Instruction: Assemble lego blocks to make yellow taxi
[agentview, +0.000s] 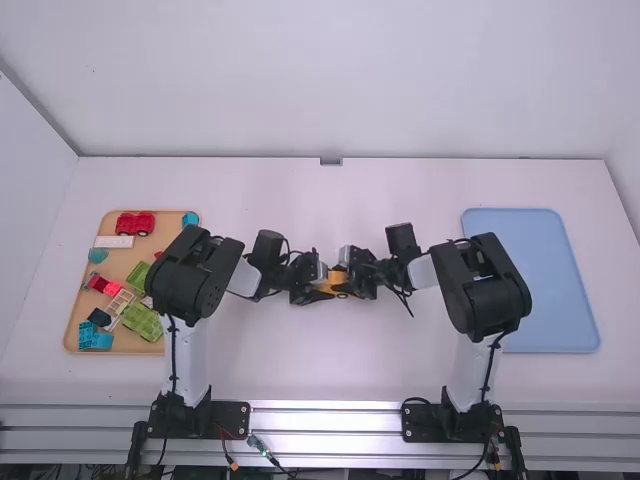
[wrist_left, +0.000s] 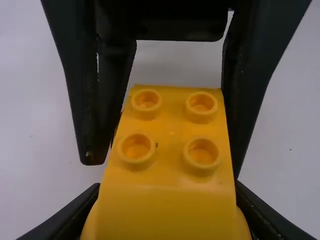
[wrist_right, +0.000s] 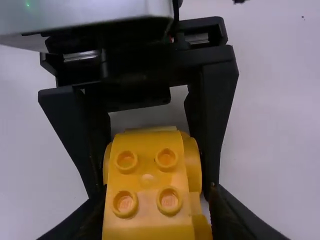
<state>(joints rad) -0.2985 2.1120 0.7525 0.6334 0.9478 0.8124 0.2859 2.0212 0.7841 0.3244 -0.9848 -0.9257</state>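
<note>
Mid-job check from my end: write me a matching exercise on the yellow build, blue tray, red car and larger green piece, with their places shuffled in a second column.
Things:
1. Yellow build
2. Blue tray
3. Red car
4. Larger green piece

Places:
A. In the tan tray, far end
B. Right side of the table
C. In the tan tray, near end
D. Between the fingers of the left gripper and right gripper

Pairs: 1-D, 2-B, 3-A, 4-C

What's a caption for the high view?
Left arm and right arm meet at a yellow piece, between a tan tray and a blue tray.
</note>
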